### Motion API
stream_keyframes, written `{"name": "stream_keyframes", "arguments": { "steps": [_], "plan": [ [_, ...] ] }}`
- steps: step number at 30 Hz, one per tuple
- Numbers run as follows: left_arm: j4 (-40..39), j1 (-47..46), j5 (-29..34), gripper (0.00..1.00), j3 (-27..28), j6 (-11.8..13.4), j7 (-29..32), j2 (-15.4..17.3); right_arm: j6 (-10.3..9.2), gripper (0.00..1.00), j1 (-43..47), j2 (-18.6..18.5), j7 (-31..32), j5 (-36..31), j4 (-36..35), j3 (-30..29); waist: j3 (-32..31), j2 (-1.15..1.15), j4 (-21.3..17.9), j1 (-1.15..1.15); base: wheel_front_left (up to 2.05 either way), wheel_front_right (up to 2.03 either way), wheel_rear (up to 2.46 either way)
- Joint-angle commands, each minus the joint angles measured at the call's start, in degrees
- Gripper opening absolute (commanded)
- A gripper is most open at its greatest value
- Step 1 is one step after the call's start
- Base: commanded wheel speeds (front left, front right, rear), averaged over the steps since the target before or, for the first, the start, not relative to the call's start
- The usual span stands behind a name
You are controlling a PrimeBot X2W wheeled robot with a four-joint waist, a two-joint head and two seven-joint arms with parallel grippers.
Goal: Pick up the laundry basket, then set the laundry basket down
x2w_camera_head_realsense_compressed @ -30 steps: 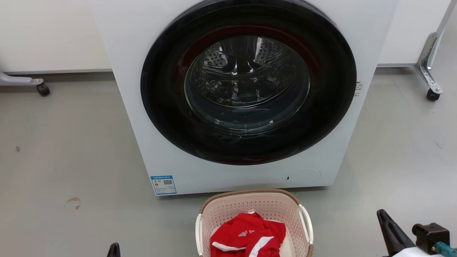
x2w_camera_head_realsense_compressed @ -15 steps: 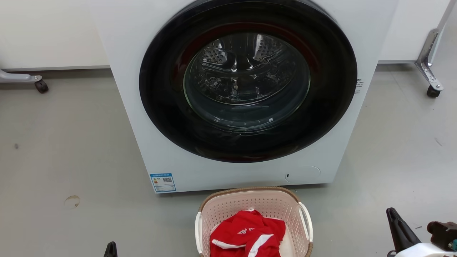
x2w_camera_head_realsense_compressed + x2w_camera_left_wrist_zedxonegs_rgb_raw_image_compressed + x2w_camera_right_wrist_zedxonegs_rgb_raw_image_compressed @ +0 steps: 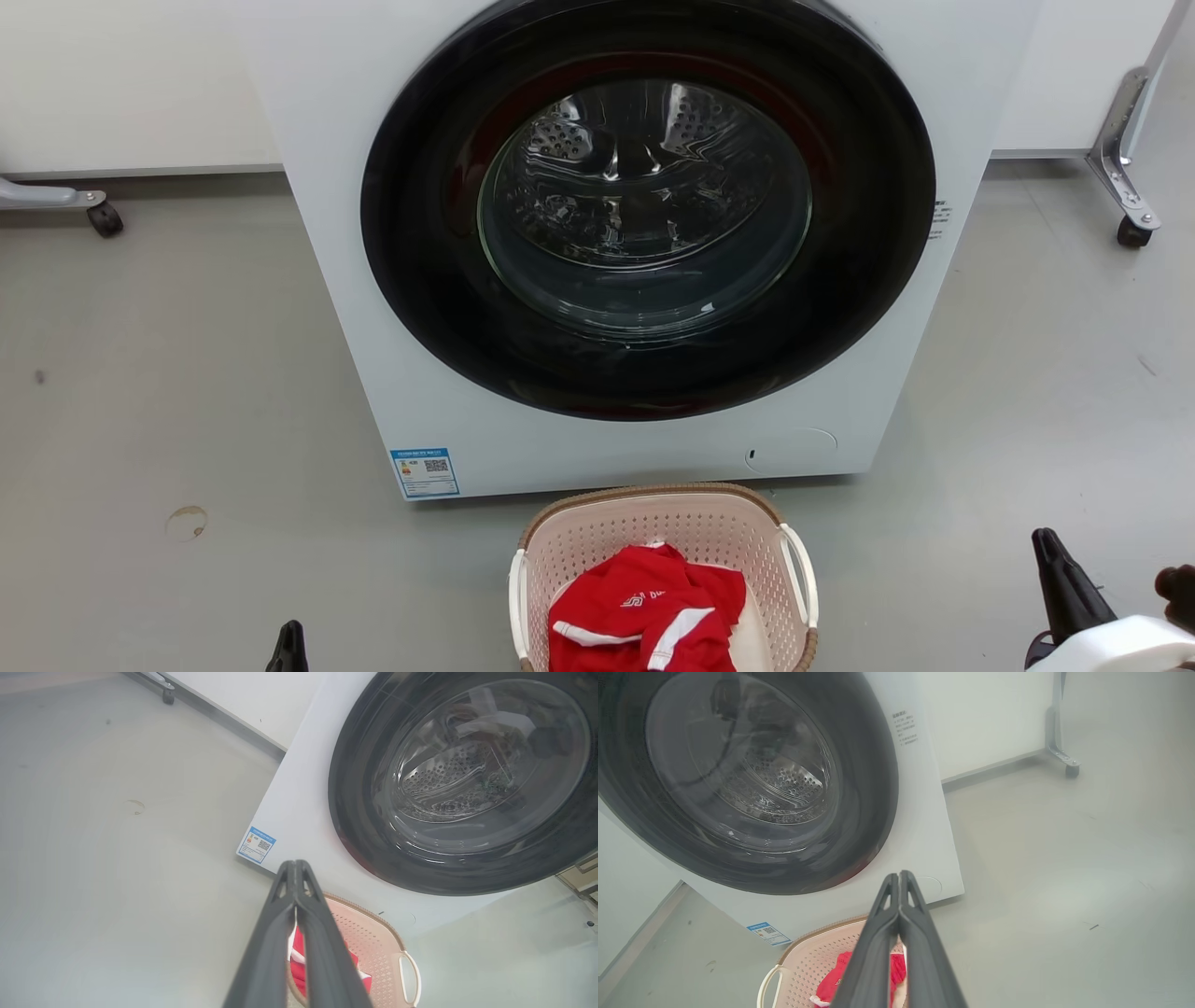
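One big white front-loading washer (image 3: 644,243) stands on the grey floor (image 3: 187,373). Its round dark door is shut, and the perforated steel drum shows through the glass. What lies inside the drum I cannot tell through the reflections.

Just in front of the washer's base, near the bottom middle of the head view, the laundry basket (image 3: 672,532) sits on the floor. It is pale pink and perforated, with a brown woven-look rim and a white handle on each side. A crumpled red garment (image 3: 644,611) with white stripes lies in it. The garment has a small white logo and some lettering, too folded to read.

A blue-edged label (image 3: 425,471) with a QR code is stuck on the washer's lower front corner, on the robot's left. Its print is too small to read, as are the few lines of small text (image 3: 938,224) on the panel beside the door on the right.

The left gripper (image 3: 294,864) has its two dark fingers pressed together, holding nothing, off the floor to the left of the basket. The right gripper (image 3: 899,875) is likewise pressed together and empty, well apart from the basket on its right.
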Motion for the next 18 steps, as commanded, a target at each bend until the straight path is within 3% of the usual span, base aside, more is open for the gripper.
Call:
{"name": "stream_keyframes", "arguments": {
  "steps": [1,18],
  "plan": [
    [-1.6,-3.1,-1.6,0.00,1.2,-0.6,0.2,0.4,-0.05,0.00,-3.4,-1.4,0.4,1.9,-1.7,-0.6,0.1,0.00,0.0,-0.01,0.00,0.00,0.00],
    [-1.9,-5.0,-11.4,0.00,3.1,-2.1,3.0,-0.2,-0.08,0.00,-4.6,-1.4,2.9,12.9,-2.1,-2.5,0.7,0.00,-0.1,-0.01,0.00,0.00,0.00]
  ]
}}
